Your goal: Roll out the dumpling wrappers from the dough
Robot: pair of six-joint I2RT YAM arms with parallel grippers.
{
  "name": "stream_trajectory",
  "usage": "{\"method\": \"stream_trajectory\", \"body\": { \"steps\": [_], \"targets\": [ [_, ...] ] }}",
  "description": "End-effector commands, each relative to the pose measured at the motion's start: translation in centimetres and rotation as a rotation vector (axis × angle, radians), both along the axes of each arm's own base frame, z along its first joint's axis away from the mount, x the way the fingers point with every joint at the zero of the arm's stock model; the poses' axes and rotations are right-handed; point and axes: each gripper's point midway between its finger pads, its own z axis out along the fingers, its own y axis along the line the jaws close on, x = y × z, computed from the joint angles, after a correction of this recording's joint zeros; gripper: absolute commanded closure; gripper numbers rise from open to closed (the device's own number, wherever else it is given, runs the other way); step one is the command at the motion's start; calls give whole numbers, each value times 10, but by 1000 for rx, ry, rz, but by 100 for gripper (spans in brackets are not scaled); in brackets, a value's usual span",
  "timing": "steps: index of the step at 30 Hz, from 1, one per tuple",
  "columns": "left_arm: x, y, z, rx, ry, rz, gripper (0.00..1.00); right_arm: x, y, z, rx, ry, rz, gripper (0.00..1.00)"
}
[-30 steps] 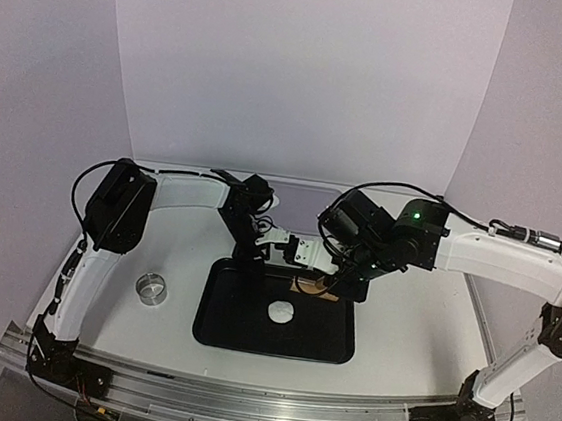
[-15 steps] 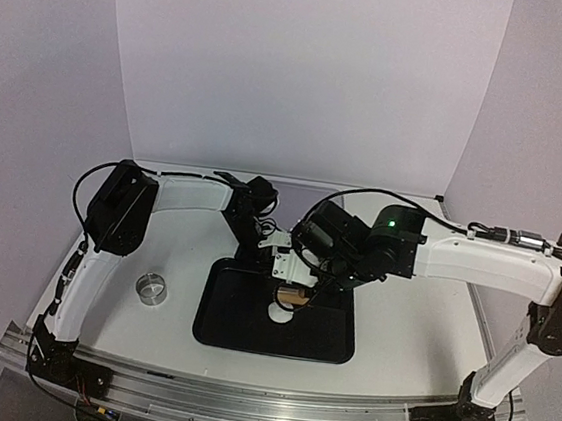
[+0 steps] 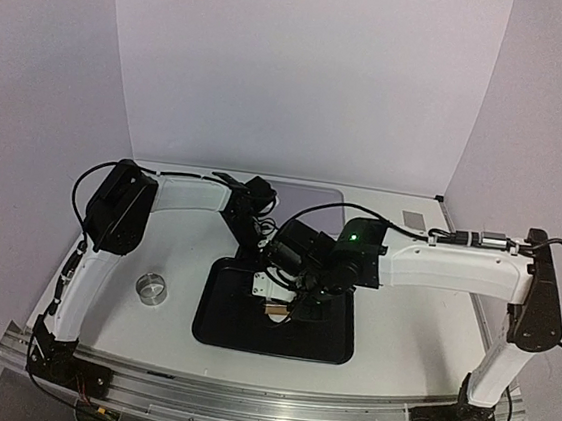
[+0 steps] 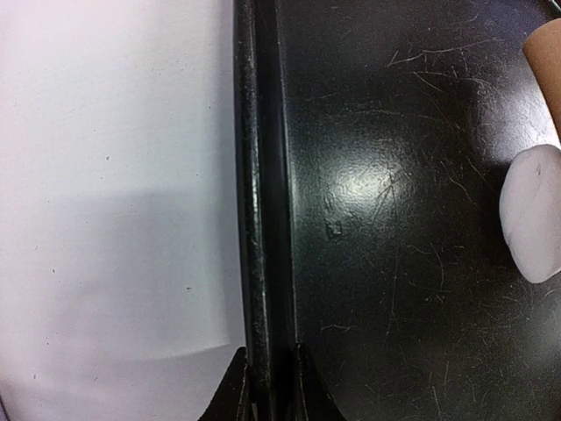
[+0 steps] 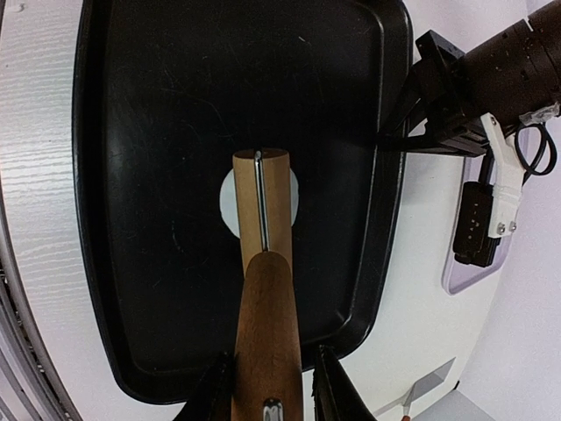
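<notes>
The dough (image 5: 230, 203) is a small flat white lump in the middle of the black tray (image 5: 140, 105); it also shows in the left wrist view as the dough (image 4: 531, 215). My right gripper (image 5: 270, 386) is shut on the brown handle of a wooden rolling pin (image 5: 266, 263), whose pale roller lies across the dough. My left gripper (image 4: 267, 396) is shut on the tray's rim (image 4: 261, 175), one finger on each side. From above, the right gripper (image 3: 293, 290) hangs over the tray (image 3: 328, 341) and the left gripper (image 3: 253, 255) is at its far edge. The dumpling wrappers are out of view.
A small metal ring cutter (image 3: 153, 288) stands on the white table left of the tray. A pale translucent board (image 3: 308, 191) lies at the back. A small grey tool (image 3: 413, 220) lies at the back right.
My right arm has swung left and nearer, bringing the rolling pin over the dough. My left gripper has closed on the tray's rim.
</notes>
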Motion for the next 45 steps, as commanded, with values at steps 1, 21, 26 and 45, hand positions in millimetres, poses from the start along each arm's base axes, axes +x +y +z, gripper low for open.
{"method": "stream_trajectory", "body": {
  "steps": [1,21,26,45],
  "targets": [
    [0,22,-30,115,-36,-12,100,15,17,14,45,-54,-39,100],
    [7,18,-25,107,-48,28,100,-51,-17,-53,-185,151,73,100],
    [8,19,-25,110,-50,31,100,-54,-23,-63,-223,160,83,100],
    [10,19,-27,111,-66,39,100,-66,-2,-89,-285,166,115,100]
  ]
}}
